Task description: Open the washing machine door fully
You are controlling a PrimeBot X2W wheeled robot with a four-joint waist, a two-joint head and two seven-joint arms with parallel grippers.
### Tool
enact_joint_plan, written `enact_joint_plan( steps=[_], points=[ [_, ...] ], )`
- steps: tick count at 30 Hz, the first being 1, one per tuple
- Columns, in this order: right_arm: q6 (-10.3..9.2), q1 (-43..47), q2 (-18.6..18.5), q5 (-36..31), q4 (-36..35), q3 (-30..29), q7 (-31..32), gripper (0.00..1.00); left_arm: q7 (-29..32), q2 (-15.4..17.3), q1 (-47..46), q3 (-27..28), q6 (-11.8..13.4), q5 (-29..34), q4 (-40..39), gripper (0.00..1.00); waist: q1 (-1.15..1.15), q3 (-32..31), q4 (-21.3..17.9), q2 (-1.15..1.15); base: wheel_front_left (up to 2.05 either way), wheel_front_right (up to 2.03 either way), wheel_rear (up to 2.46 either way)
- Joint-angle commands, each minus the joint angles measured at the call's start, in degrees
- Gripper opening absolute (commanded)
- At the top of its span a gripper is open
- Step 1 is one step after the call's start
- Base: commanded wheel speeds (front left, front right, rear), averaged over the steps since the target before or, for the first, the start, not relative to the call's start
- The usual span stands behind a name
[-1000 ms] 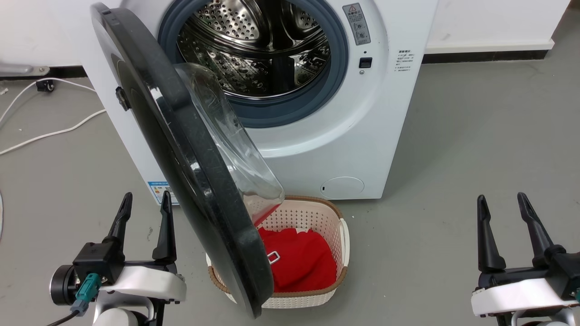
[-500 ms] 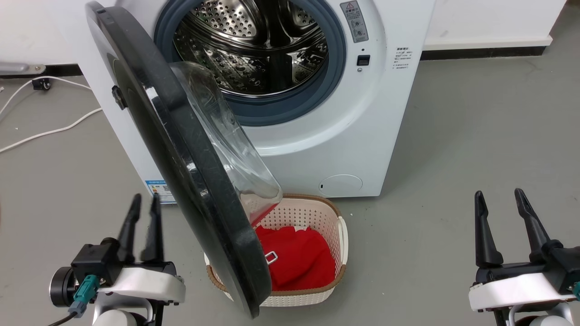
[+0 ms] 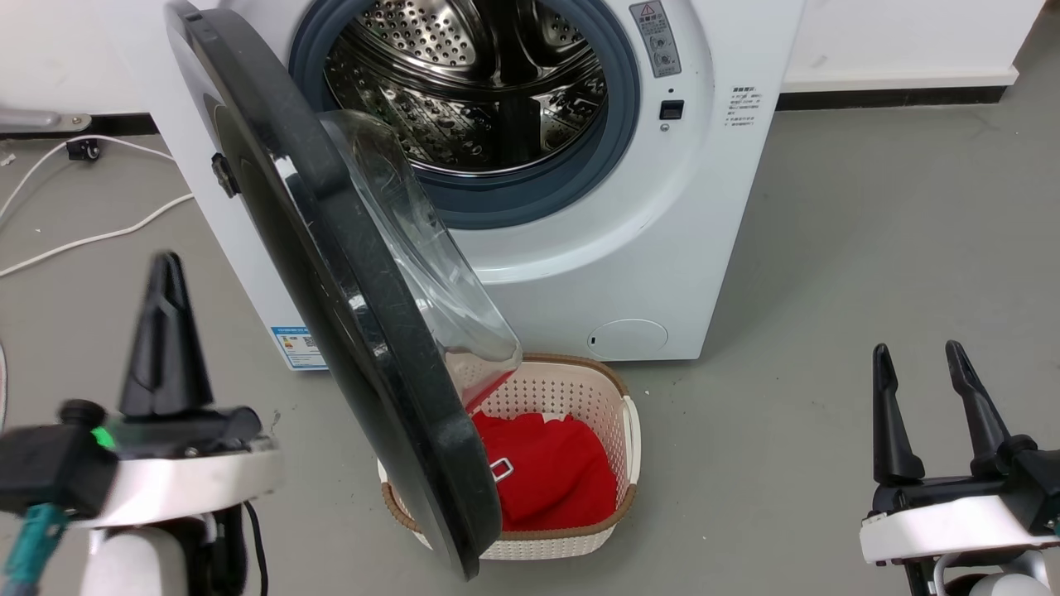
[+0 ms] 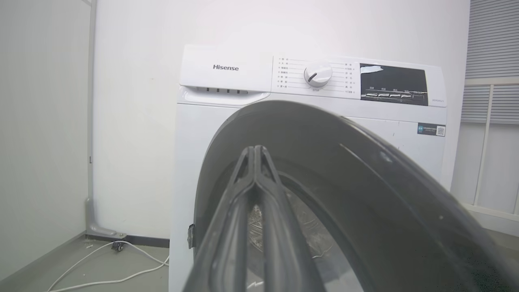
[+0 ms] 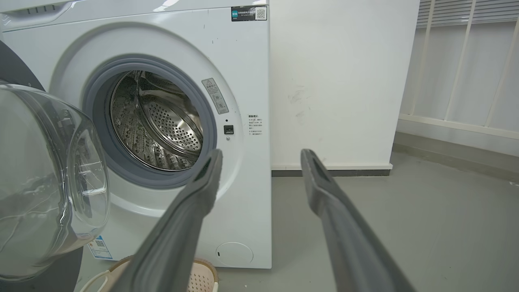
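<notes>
Glossy black plastic rims the washing machine door (image 3: 348,314), which stands swung out from its hinge on the left side of the washing machine (image 3: 662,240). It is partly open and nearly edge-on to the head view. Its clear glass bowl (image 3: 414,257) bulges to the right, across the front of the drum mouth. The perforated steel drum (image 3: 472,74) is exposed, ringed by a grey rubber gasket (image 3: 530,199). Low on the white front are a blue label (image 3: 296,346), left of the door, and a small round flap (image 3: 627,339) to the right.

The door's near lower edge hangs over the left side of a white perforated laundry basket (image 3: 617,406) with a brown woven rim. The basket stands on the grey floor (image 3: 828,290) just in front of the machine and holds red cloth (image 3: 546,480).

The left gripper (image 3: 168,269) is raised at the near left, beside the door's outer black face and apart from it in the head view. Its jaws are pressed together with nothing between them. In the left wrist view they point at that dark face, below the control dial (image 4: 317,74).

The right gripper (image 3: 916,352) hovers over the floor at the near right, well apart from the door. Its jaws are spread and empty, and in the right wrist view they aim toward the machine's right front edge.
</notes>
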Motion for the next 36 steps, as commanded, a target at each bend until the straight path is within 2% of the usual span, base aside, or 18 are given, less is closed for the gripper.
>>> enact_joint_plan(
  steps=[1,2,3,6,13,20,23,28,36],
  points=[
    [-0.04,-0.2,0.1,0.2,0.1,-0.1,-0.2,1.0,-0.1,0.0,-0.8,0.2,0.3,-0.1,-1.7,0.0,0.0,0.0,0.0,0.0,0.0,0.0,0.0],
    [-0.04,-0.2,0.1,0.2,0.1,0.0,-0.2,1.0,-0.1,-0.1,-1.0,0.3,0.4,-0.2,-3.7,0.0,0.0,0.0,0.1,0.0,0.0,0.0,0.0],
    [-0.04,-0.4,0.1,0.5,0.2,-0.1,-0.2,1.0,-0.1,-0.1,-1.9,-0.3,1.0,-1.0,-9.9,0.0,0.0,0.0,0.1,0.0,0.0,0.0,0.0],
    [-0.04,-0.3,0.1,0.7,0.3,-0.2,-0.2,1.0,-0.1,-0.1,-2.2,-2.0,1.4,-1.6,-15.3,0.0,0.0,-0.1,0.2,0.0,0.0,0.0,0.0],
    [-0.04,0.1,0.1,1.0,0.6,-0.2,-0.2,1.0,-0.1,-0.1,-0.4,-11.0,0.8,-1.8,-21.7,0.0,0.0,-0.6,0.2,0.0,0.0,0.0,0.0],
    [-0.04,0.5,0.1,1.2,1.1,-0.4,-0.2,1.0,0.0,0.1,2.9,-24.5,0.1,-1.7,-18.8,0.0,0.0,-0.9,0.1,0.0,0.0,0.0,0.0],
    [-0.04,0.5,0.1,1.4,1.2,-0.2,-0.2,1.0,1.3,0.7,4.4,-27.9,0.0,-2.1,-16.5,0.0,0.0,-0.9,0.0,0.0,0.0,0.0,0.0],
    [-0.04,0.9,0.1,1.6,1.7,-0.1,-0.2,1.0,4.6,1.7,8.0,-30.9,0.1,-2.7,-13.0,0.0,0.0,-1.1,-0.2,0.0,0.0,0.0,0.0],
    [-0.04,1.2,0.1,2.2,2.4,-0.4,-0.2,1.0,8.2,2.7,13.8,-32.2,1.5,-3.4,-6.3,0.0,0.0,-1.1,0.2,0.0,0.0,0.0,0.0]
  ],
)
